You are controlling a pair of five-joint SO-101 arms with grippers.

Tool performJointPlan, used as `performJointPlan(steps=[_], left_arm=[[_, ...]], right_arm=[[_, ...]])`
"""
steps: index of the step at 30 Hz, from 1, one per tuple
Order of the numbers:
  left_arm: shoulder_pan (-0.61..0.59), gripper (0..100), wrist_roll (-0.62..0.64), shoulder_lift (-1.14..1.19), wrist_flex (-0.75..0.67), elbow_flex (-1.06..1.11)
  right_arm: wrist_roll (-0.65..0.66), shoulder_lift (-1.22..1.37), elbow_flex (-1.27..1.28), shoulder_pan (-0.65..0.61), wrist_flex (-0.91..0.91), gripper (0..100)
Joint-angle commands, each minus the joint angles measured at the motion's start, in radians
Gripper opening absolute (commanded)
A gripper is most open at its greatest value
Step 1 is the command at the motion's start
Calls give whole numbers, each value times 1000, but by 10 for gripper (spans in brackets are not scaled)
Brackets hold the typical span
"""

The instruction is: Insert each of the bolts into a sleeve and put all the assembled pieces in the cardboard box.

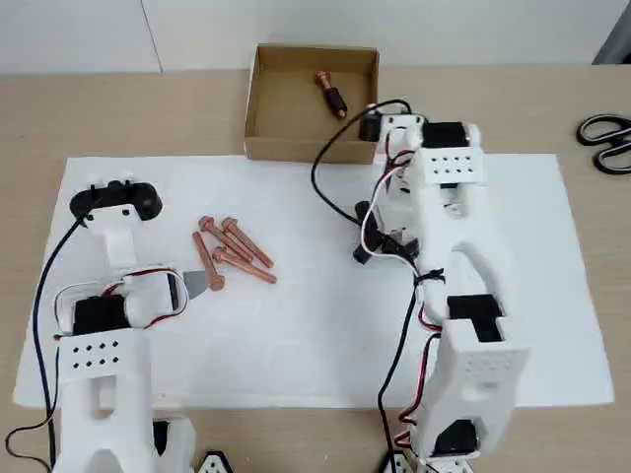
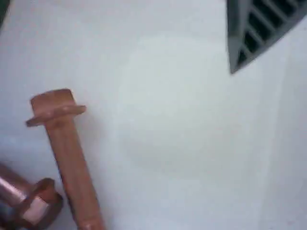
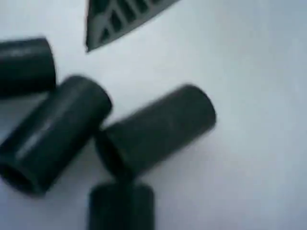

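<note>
Bolts (image 1: pixel 235 252), four of them and copper-coloured, lie loose in a rough fan on the left half of a white sheet (image 1: pixel 296 335) spread over a light wooden table (image 1: pixel 148 108). One assembled piece (image 1: pixel 331 93), a bolt with a dark sleeve on its end, lies tilted on the floor of the open cardboard box (image 1: pixel 296 148). The box stands at the sheet's far edge, near the middle of the table.

The left gripper (image 1: pixel 194 284) sits low over the sheet, just beside the nearest bolt of the fan. Whether it is released or clenched cannot be told from these views. Seen from the left wrist, one bolt (image 2: pixel 67 158) lies flat on the sheet with its flanged hexagonal head in plain sight. The head of a second bolt (image 2: pixel 38 206) lies close against its shank.

The right arm (image 1: pixel 449 236) stretches from the near edge of the table toward the box, bent over the right half of the sheet. From its wrist, four sleeves (image 3: pixel 158 129), short black open-ended tubes, lie bunched on the sheet close beneath the right gripper (image 3: pixel 122 21). Two of them touch, the side of one against the end of the other, and none stands upright. The state of this gripper cannot be told either.

A pair of black-handled scissors (image 1: pixel 606 138) rests on the bare table at its far right edge, well apart from the sheet's contents.
</note>
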Motion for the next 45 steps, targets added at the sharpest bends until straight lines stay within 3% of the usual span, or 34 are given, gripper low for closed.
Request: performJointPlan(steps=[1,5,8,17,45], left_arm=[[-6,301,-2,-11,-18,-4],[-6,301,-2,-11,-18,-4],[-6,301,-2,-11,-18,-4],[-6,301,-2,-11,-21,-4],[-6,301,-2,-5,-23,-4]], right_arm=[[5,-21,-5,-13,-64,209],[-17,-10,-5,15,-156,209],[-110,8,-6,19,-159,209],[-187,51,-6,-24,-160,208],[-187,211,-5,-44,-191,203]])
